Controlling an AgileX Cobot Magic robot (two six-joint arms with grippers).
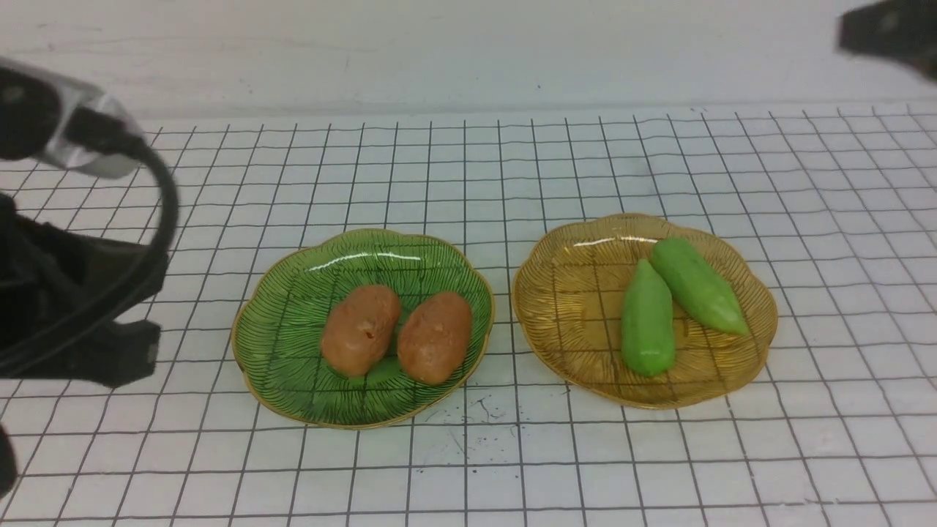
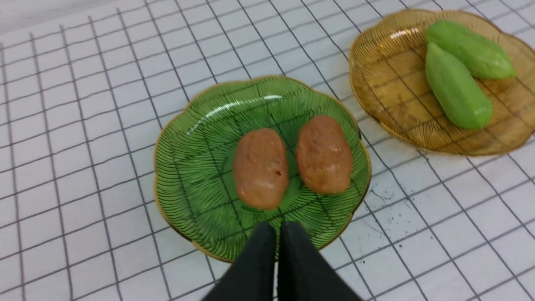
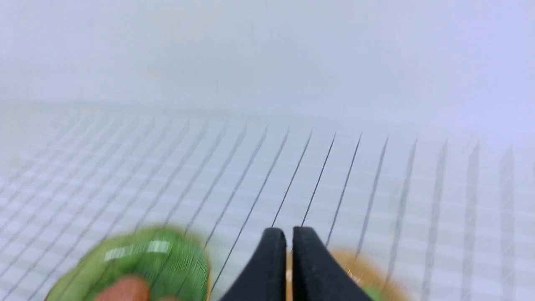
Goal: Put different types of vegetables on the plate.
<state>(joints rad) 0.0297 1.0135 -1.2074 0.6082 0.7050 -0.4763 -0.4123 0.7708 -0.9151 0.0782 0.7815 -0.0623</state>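
Two orange-brown potatoes (image 1: 361, 329) (image 1: 435, 337) lie side by side on the green plate (image 1: 293, 285). Two light-green cucumbers (image 1: 647, 319) (image 1: 697, 285) lie on the amber plate (image 1: 571, 285). In the left wrist view the potatoes (image 2: 260, 167) (image 2: 324, 154) sit on the green plate (image 2: 188, 175), just beyond my left gripper (image 2: 277, 230), which is shut and empty above the plate's near rim. The cucumbers (image 2: 456, 88) (image 2: 470, 48) and amber plate (image 2: 388, 83) show there too. My right gripper (image 3: 289, 235) is shut, empty, raised; its view is blurred.
White gridded table (image 1: 468, 168) runs to a pale back wall. My left arm's body (image 1: 66, 293) stands at the left edge. A dark part of my right arm (image 1: 889, 33) shows at the top right corner.
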